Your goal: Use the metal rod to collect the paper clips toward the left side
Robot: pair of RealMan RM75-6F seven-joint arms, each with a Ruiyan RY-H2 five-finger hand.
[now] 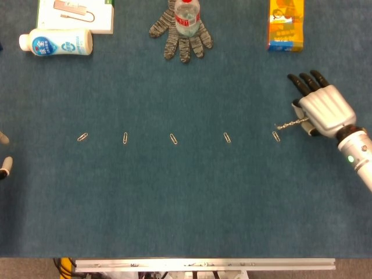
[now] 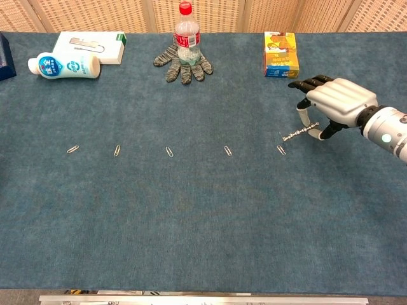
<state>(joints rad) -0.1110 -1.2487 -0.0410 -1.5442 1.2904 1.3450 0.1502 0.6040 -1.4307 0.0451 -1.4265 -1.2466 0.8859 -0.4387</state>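
Note:
Several paper clips lie in a row across the blue mat, from the leftmost clip (image 1: 82, 138) (image 2: 72, 149) to the rightmost clip (image 1: 276, 136) (image 2: 280, 150). My right hand (image 1: 322, 108) (image 2: 334, 101) holds a thin metal rod (image 1: 290, 123) (image 2: 296, 134) that points left, its tip just above and right of the rightmost clip, apart from it. Only fingertips of my left hand (image 1: 4, 163) show at the head view's left edge; whether it is open or shut is unclear. The chest view does not show it.
Along the far edge stand a white lotion bottle (image 1: 56, 43), a white box (image 1: 75, 14), a grey glove (image 1: 181, 36) under a water bottle (image 2: 185, 35), and an orange carton (image 1: 286, 25).

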